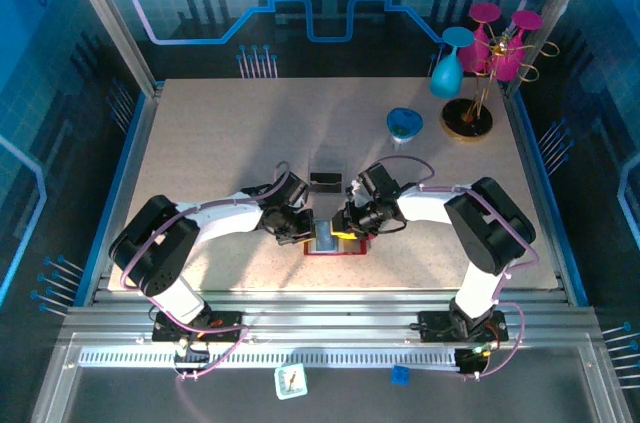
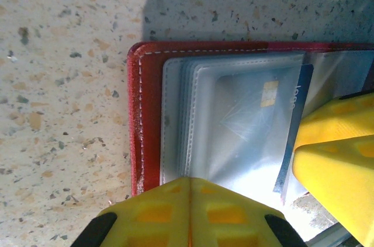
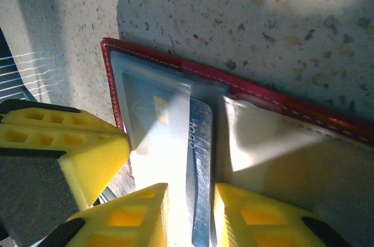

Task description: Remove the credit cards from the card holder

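Observation:
The red card holder [image 1: 336, 244] lies open on the table between both grippers. Its clear pockets [image 2: 234, 118] face up inside the red cover [image 2: 149, 112]. A blue-and-white credit card [image 3: 201, 142] sticks partway out of a pocket, also visible as the blue card edge [image 2: 295, 118]. My right gripper [image 3: 190, 209] is open, its fingers standing either side of that card's protruding strip. My left gripper [image 2: 190, 185] is shut, its tips pressed onto the near edge of the clear pockets. A small clear and black stand sits on the table just beyond the holder.
A blue upright glass [image 1: 404, 124] stands at the back right. To the right of it is a gold rack [image 1: 478, 93] with pink and blue glasses. The left gripper's yellow finger [image 3: 70, 142] sits close beside the right gripper. Speckled tabletop [image 1: 220, 133] stretches to the left.

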